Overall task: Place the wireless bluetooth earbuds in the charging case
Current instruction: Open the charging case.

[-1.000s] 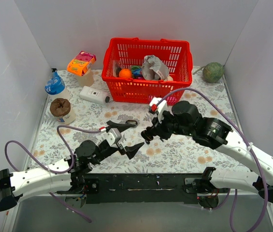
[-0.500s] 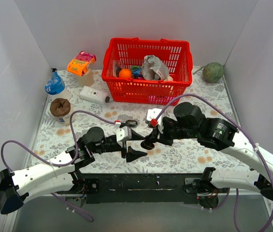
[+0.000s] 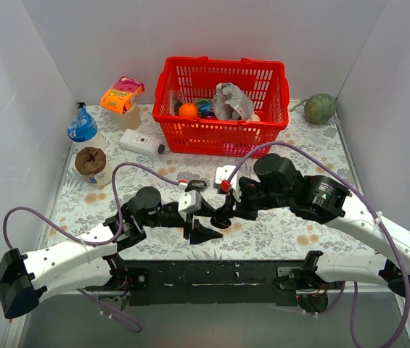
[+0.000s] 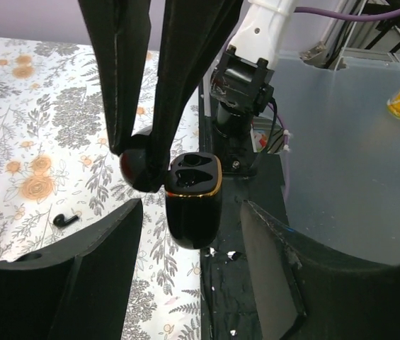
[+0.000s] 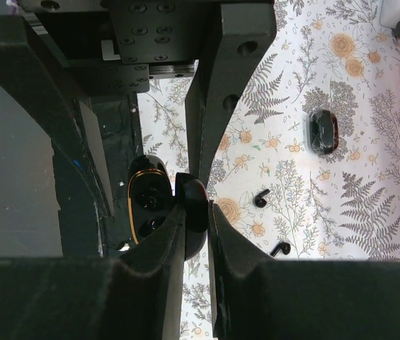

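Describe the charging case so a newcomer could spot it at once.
From the red basket at the back of the floral table, come straight toward the near edge. There the right hand pinches the charging case by its round lid. It alone has a gold rim around two sockets.

- one charging case (image 4: 193, 195), black with a gold rim, lid open
- two wireless bluetooth earbuds (image 5: 260, 200), small, black, lying loose
- one small black oval object (image 5: 323, 131)
- one red basket (image 3: 190, 138)
- one orange ball (image 3: 188, 110) in the basket
- one white box (image 3: 141, 143) with a black cap
- one blue-capped bottle (image 3: 83, 129)
- one brown-topped jar (image 3: 91, 162)
- one orange packet (image 3: 122, 94)
- one green round object (image 3: 320, 109)
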`<state>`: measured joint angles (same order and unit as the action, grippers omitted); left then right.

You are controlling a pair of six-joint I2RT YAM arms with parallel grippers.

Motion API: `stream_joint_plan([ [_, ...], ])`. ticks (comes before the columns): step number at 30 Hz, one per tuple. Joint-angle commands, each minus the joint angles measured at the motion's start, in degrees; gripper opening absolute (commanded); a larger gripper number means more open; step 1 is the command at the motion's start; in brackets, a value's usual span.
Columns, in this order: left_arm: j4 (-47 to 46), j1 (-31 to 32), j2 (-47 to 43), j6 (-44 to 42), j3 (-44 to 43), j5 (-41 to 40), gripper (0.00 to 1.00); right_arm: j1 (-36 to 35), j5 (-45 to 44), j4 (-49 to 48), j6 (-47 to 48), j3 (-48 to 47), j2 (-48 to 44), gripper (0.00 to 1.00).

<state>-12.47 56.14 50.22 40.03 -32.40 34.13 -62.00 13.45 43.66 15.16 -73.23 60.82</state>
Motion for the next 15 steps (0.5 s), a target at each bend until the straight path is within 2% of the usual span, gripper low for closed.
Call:
stream_joint_plan([
  [1, -1.5, -0.33, 0.58, 0.92, -2.32, 3.75, 0.55, -0.32, 0.0, -1.91, -0.48, -1.3, 0.0, 0.01],
  [7, -3.0, -0.33, 1.64, 1.45, -2.31, 5.16, 0.45, -0.41, 0.08, -2.09, -0.74, -0.77, 0.27, 0.01],
  [15, -4.84, -0.33, 2.52, 1.98, -2.14, 5.07, 0.45, -0.41, -0.18, -2.18, -1.09, -0.42, 0.18, 0.01],
])
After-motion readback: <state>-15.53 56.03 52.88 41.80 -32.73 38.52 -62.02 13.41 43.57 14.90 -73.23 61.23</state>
